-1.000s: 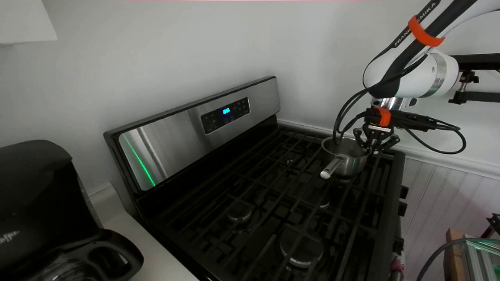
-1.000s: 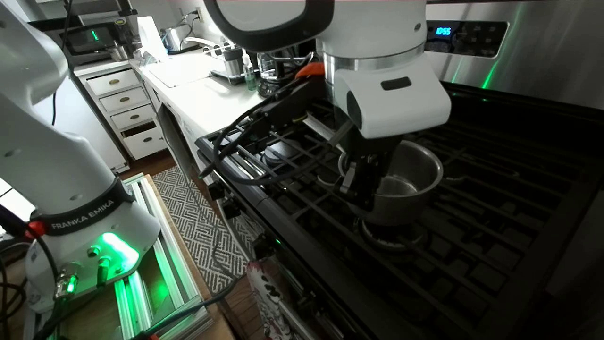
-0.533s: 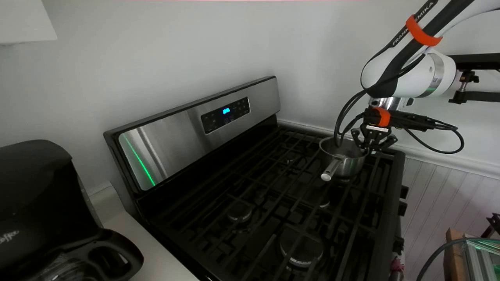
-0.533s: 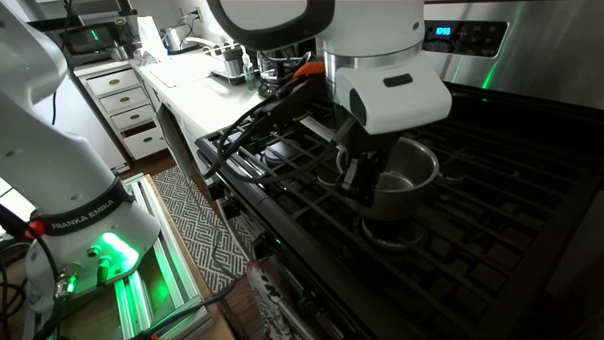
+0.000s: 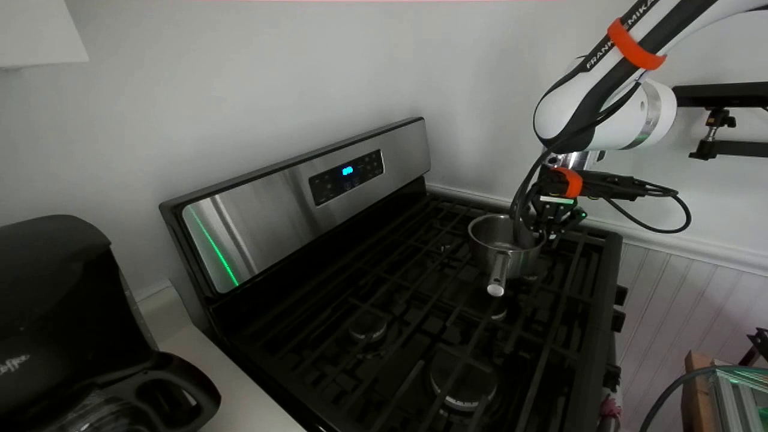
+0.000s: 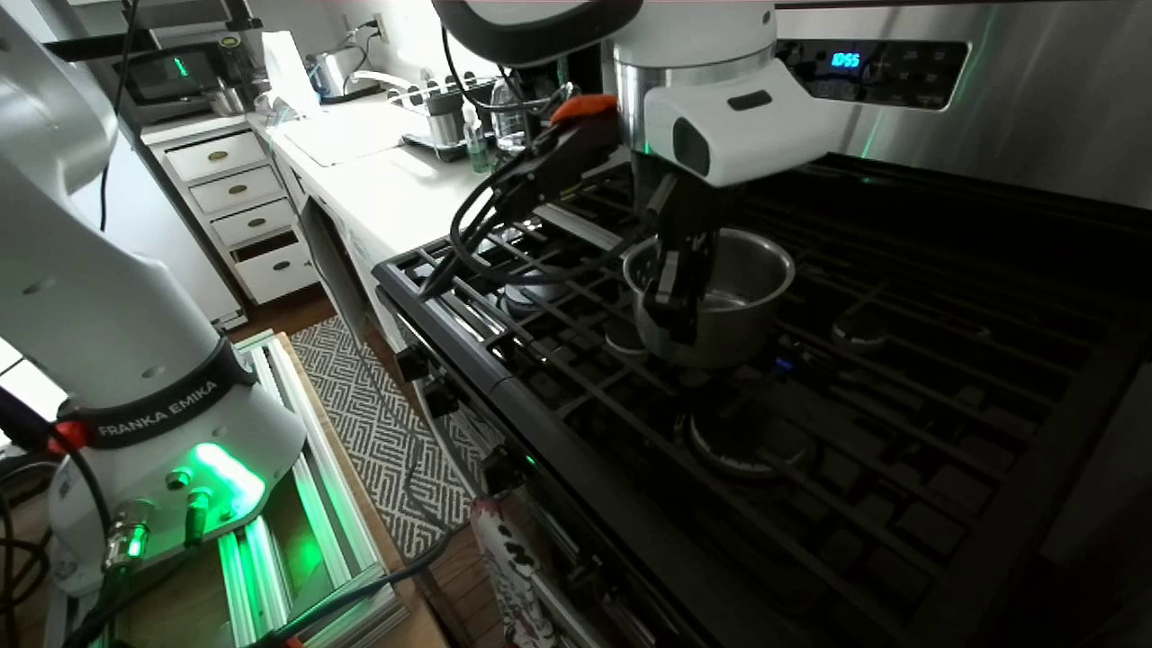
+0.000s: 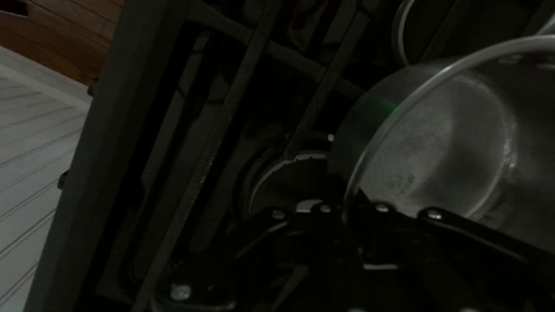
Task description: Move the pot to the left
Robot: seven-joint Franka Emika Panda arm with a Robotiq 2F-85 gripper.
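The pot is a small shiny silver saucepan (image 5: 517, 264) over the far end of the gas stove, also in an exterior view (image 6: 742, 328). Its long handle (image 5: 498, 279) points toward the camera there. My gripper (image 5: 545, 233) is shut on the pot's rim, one finger inside and one outside; this also shows in an exterior view (image 6: 677, 315). In the wrist view the dark fingers (image 7: 347, 212) straddle the rim of the pot (image 7: 425, 143). The pot looks roughly level. I cannot tell whether its bottom touches the grates or hangs just above them.
The black stove grates (image 5: 420, 324) cover several burners, one a bare burner (image 6: 751, 445) beside the pot. The back panel (image 5: 258, 228) rises along the stove's rear. A black coffee maker (image 5: 66, 318) stands on the counter beside the stove. A wall stands behind the arm.
My gripper and the pot have moved together, away from the burner and toward the counter side. The pot has turned slightly, its handle swinging round. The grip on the rim stays.
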